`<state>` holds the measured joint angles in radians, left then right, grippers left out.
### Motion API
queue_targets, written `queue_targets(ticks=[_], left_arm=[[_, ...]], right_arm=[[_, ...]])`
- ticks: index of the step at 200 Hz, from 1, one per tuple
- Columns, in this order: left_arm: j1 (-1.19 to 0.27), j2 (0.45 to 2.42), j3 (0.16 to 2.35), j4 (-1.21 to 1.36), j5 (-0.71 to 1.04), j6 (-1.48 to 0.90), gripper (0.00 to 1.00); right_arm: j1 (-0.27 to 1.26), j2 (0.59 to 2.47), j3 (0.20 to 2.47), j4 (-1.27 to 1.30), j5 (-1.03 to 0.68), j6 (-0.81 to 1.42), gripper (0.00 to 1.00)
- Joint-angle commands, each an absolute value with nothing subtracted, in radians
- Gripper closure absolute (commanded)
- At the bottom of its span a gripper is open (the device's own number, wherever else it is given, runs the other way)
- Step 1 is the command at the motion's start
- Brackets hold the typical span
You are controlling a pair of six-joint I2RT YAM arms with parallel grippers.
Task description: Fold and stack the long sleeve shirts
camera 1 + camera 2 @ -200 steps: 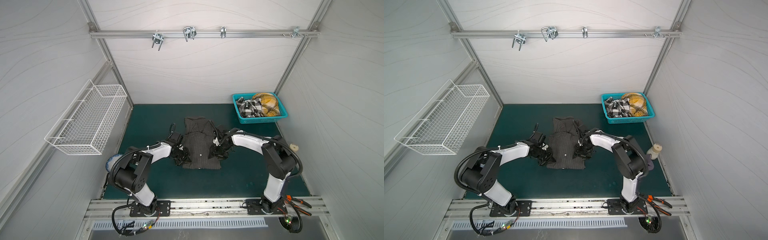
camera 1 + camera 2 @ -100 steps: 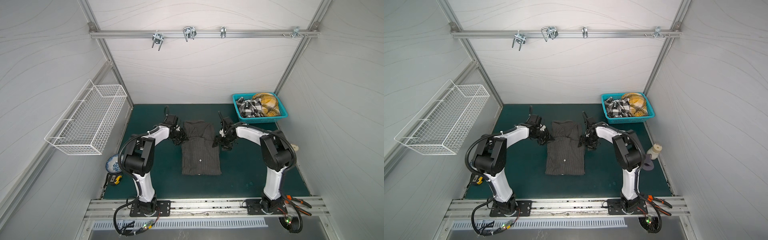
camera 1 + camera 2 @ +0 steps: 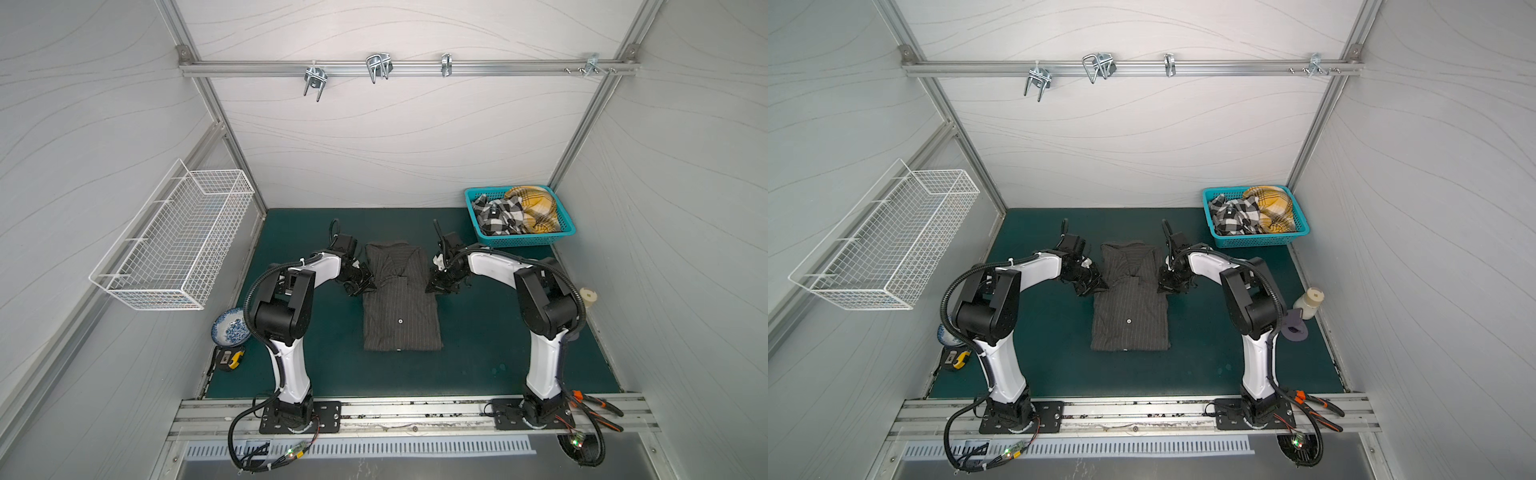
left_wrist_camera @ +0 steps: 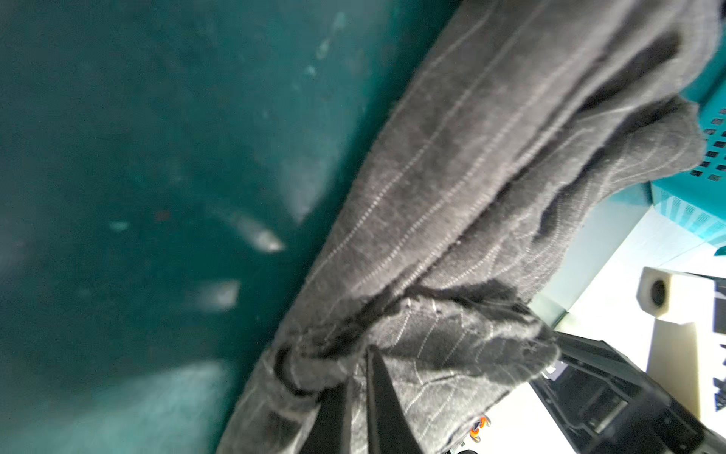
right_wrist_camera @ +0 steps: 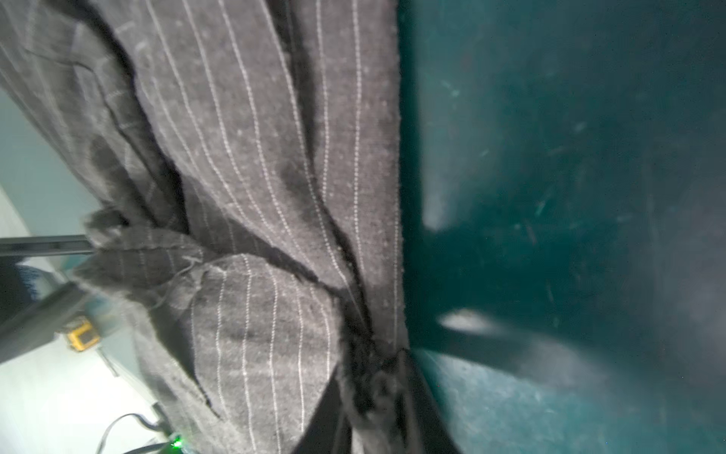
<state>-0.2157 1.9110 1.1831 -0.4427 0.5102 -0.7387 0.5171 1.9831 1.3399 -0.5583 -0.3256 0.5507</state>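
The charcoal pinstriped shirt [image 3: 401,307] lies flat at the middle of the desk [image 3: 478,353], folded into a narrow rectangle. Its collar is at the far end, one pale button shows on the front, and both side edges are bunched below the collar. The black-and-white checked shirt [image 3: 496,214] and the mustard plaid shirt [image 3: 536,208] sit crumpled and unfolded, side by side in the teal basket [image 3: 523,240] at the far right corner.

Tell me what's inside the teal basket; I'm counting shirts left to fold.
The basket holds two crumpled shirts: a black-and-white checked shirt and, beside it, a yellow plaid shirt. They fill it, so its floor and anything beneath them cannot be seen.
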Motion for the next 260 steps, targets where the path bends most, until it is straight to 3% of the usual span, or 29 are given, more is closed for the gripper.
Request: queue_targets(ticks=[1, 25, 39, 53, 68, 101, 141, 154, 170, 183, 200, 230, 240, 260], left_arm=[[-0.209, 1.875, 1.177, -0.467, 0.492, -0.715, 0.89], [-0.209, 1.873, 1.159, -0.461, 0.498, -0.714, 0.89], [-0.206, 1.869, 1.147, -0.459, 0.497, -0.719, 0.89], [-0.205, 1.859, 1.136, -0.453, 0.496, -0.724, 0.89], [-0.204, 1.852, 1.131, -0.451, 0.494, -0.727, 0.89], [-0.205, 1.828, 1.113, -0.452, 0.503, -0.73, 0.9], [-0.193, 1.753, 1.076, -0.443, 0.509, -0.753, 0.88], [-0.183, 1.724, 1.064, -0.438, 0.508, -0.763, 0.9], [-0.172, 1.7, 1.052, -0.435, 0.498, -0.768, 1.0], [-0.165, 1.696, 1.045, -0.435, 0.497, -0.766, 1.0], [-0.157, 1.699, 1.034, -0.443, 0.497, -0.761, 1.0], [-0.155, 1.675, 1.005, -0.443, 0.468, -0.758, 0.67], [-0.152, 1.675, 1.002, -0.446, 0.458, -0.754, 0.44], [-0.144, 1.681, 0.997, -0.451, 0.456, -0.748, 0.45]], right_arm=[[0.553, 1.938, 1.384, -0.65, -0.271, 0.541, 0.8], [0.587, 1.946, 1.426, -0.708, -0.214, 0.533, 0.54], [0.592, 1.954, 1.43, -0.723, -0.205, 0.541, 0.52], [0.595, 1.959, 1.436, -0.75, -0.185, 0.549, 0.56], [0.597, 1.947, 1.429, -0.753, -0.183, 0.557, 0.77], [0.607, 1.888, 1.411, -0.691, -0.275, 0.568, 0.98], [0.551, 1.899, 1.254, -0.25, -0.692, 0.788, 1.0], [0.547, 1.943, 1.252, -0.205, -0.706, 0.801, 1.0], [0.545, 2.003, 1.279, -0.241, -0.692, 0.774, 1.0], [0.527, 2.036, 1.272, -0.236, -0.689, 0.768, 1.0], [0.501, 2.065, 1.255, -0.22, -0.69, 0.767, 0.9], [0.492, 2.127, 1.291, -0.274, -0.724, 0.722, 0.64], [0.492, 2.144, 1.315, -0.31, -0.728, 0.703, 0.56], [0.492, 2.131, 1.339, -0.365, -0.703, 0.665, 0.5]])
